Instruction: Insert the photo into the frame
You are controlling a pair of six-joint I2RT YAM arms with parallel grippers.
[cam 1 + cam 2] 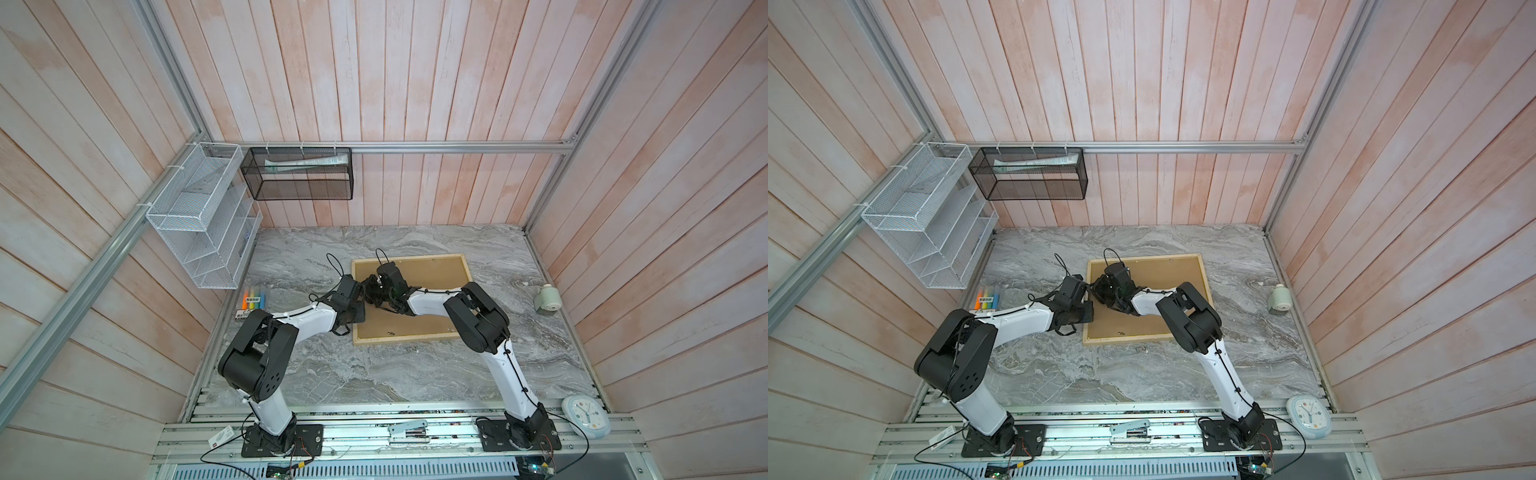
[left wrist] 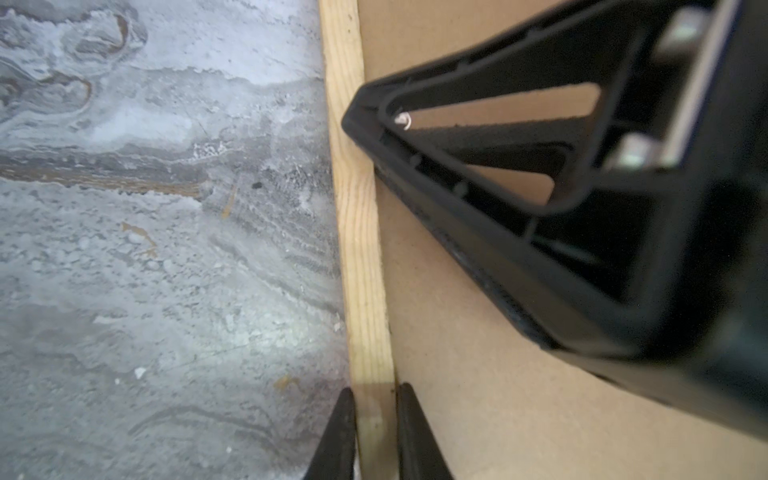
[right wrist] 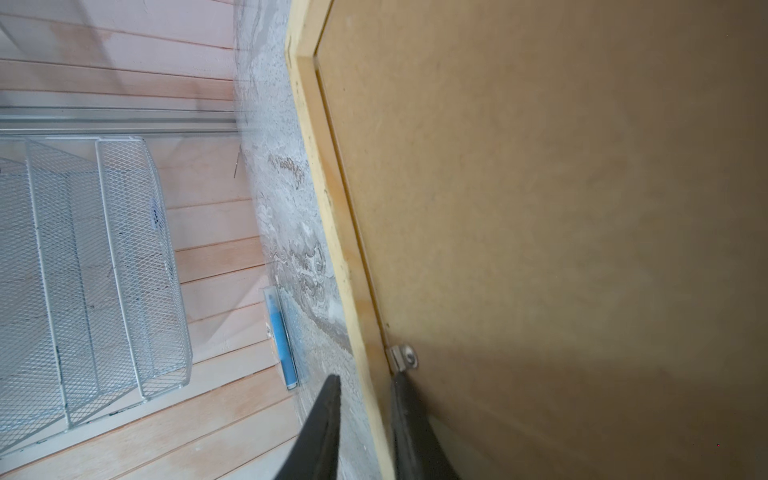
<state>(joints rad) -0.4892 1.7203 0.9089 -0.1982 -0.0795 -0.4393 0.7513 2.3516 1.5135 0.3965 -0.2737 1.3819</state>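
Note:
The frame (image 1: 399,340) (image 1: 1125,338) of pale wood lies on the marble table with its back up, and a brown backing board (image 1: 432,282) fills it. The photo is hidden. Both grippers are at the frame's left strip. My left gripper (image 2: 376,395) (image 1: 360,309) is shut on that strip (image 2: 361,249), one finger on each side. Farther along the strip, my right gripper (image 3: 365,378) (image 1: 372,291) straddles it beside a small metal tab (image 3: 402,357). Its inner finger is against the board's edge, and marble shows between its outer finger and the wood.
A pack of highlighters (image 1: 254,300) lies left of the frame below a white mesh organiser (image 1: 199,216). A black mesh basket (image 1: 297,174) hangs on the back wall. A small pale device (image 1: 547,301) sits at the right; a clock (image 1: 585,415) and stapler (image 1: 409,430) are in front.

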